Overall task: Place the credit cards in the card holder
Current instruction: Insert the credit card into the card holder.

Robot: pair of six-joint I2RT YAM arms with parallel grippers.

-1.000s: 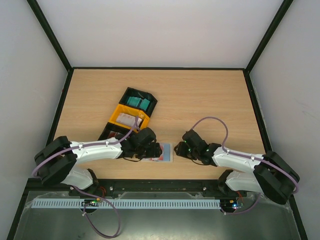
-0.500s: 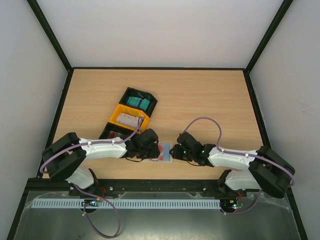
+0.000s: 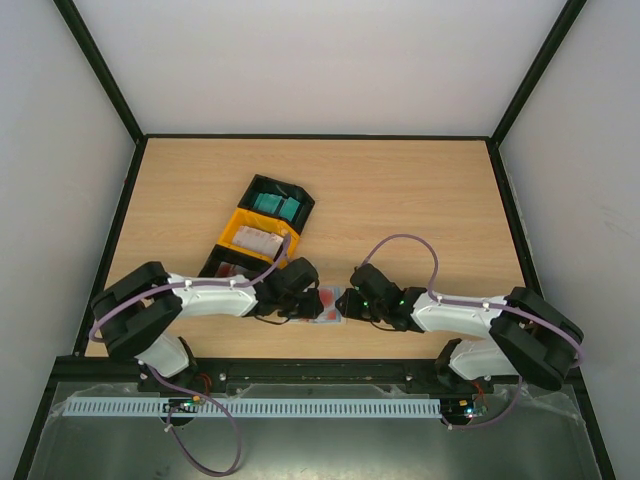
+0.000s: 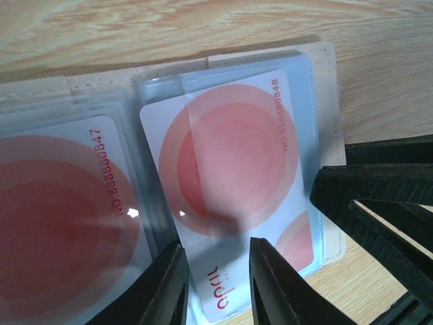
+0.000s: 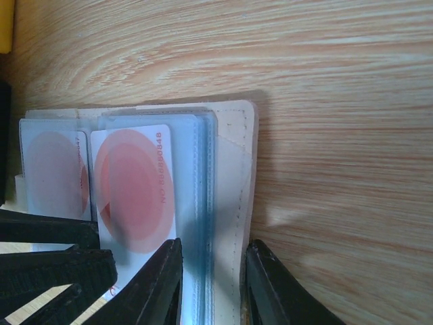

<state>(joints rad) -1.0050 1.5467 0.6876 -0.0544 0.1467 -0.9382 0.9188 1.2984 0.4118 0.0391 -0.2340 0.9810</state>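
Left hand (image 4: 216, 254): jaws narrow, straddling the near end of a red-circled card (image 4: 230, 156). Could not tell whether the pinch was firm. The card sat partly inside a clear sleeve (image 4: 311, 135) of the open card holder (image 4: 325, 57), with its near end still out.

Right hand (image 5: 215, 252): jaws narrow around the holder's outer edge, contact unclear.

A second red-circled card (image 4: 61, 217) lay sleeved on the neighbouring leaf. The holder lay on the counter (image 3: 400, 200) between both arms.

Judged early in the task: teal cards (image 3: 275, 204) in the black bin (image 3: 258, 181) and pale cards (image 3: 257, 239) in the yellow bin (image 3: 232, 236) were not yet loaded.
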